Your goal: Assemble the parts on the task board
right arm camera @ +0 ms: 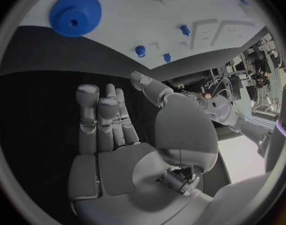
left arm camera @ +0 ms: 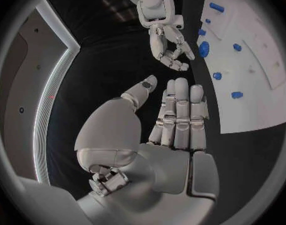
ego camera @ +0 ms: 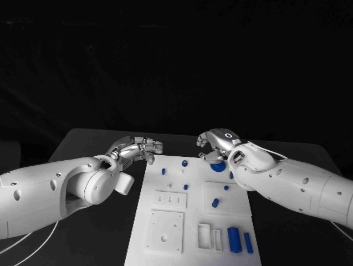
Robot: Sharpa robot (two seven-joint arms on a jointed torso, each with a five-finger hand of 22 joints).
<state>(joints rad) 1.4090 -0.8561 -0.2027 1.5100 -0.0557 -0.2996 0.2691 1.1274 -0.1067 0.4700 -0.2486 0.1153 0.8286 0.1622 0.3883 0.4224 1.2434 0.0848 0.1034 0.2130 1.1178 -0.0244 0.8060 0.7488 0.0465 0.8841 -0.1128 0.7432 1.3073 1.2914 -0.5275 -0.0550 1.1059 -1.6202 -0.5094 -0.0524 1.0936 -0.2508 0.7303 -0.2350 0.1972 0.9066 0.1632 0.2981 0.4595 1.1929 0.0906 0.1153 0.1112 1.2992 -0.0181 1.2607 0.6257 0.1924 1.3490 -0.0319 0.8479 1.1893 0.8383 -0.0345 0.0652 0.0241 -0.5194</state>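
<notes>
While both hands (ego camera: pixel 140 148) (ego camera: pixel 218 145) are empty, the task board's (ego camera: pixel 194 221) far edge lies between.

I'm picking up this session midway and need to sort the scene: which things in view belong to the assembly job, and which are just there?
Part of the job:
- task board
- blue gear, lying at the board's far end
- small blue pegs
- blue bars at the board's near right
- left robot hand and right robot hand, both empty

Just there:
- black table
</notes>
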